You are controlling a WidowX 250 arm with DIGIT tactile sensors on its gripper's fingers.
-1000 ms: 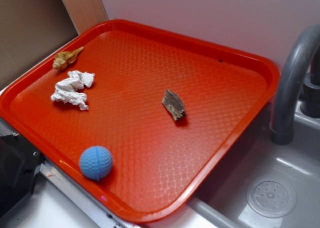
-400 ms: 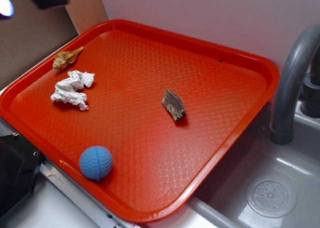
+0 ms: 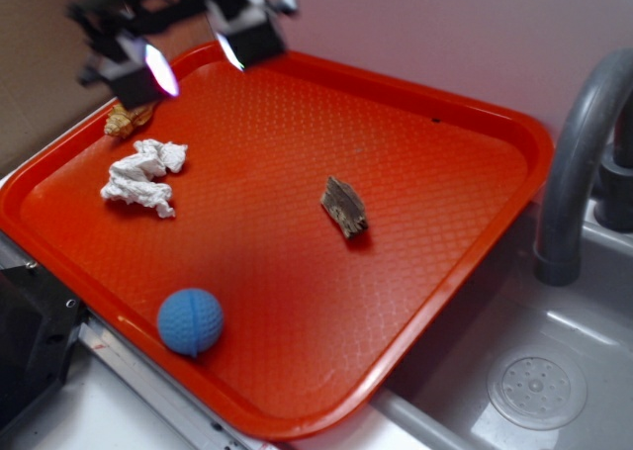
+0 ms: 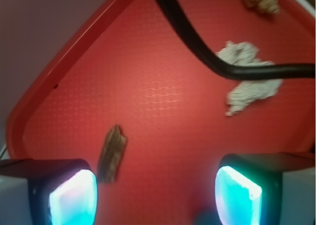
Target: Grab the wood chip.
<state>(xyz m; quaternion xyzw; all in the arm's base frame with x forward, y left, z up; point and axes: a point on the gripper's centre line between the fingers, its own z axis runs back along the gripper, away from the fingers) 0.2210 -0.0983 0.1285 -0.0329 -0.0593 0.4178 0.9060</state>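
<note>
Gripper [image 3: 188, 59] released, jaws wide, above tray's [image 3: 495, 124] far-left corner. Wood chip [image 3: 344, 207] mid-tray, unobstructed. Seashell [image 3: 127, 120], paper wad [image 3: 141, 176] left; blue ball [image 3: 190, 320] near.

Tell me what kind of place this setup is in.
Probably a toy kitchen sink set: a grey faucet and a sink basin with a drain sit beside the red tray.

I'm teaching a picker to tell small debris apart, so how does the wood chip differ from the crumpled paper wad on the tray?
The wood chip is dark brown-grey with streaky grain; the paper wad is white. The wood chip is a flat oblong sliver; the paper wad is lumpy and irregular. The wood chip lies near the tray's middle, the paper wad near its left edge. Both rest on the red tray, untouched by the gripper.
</note>
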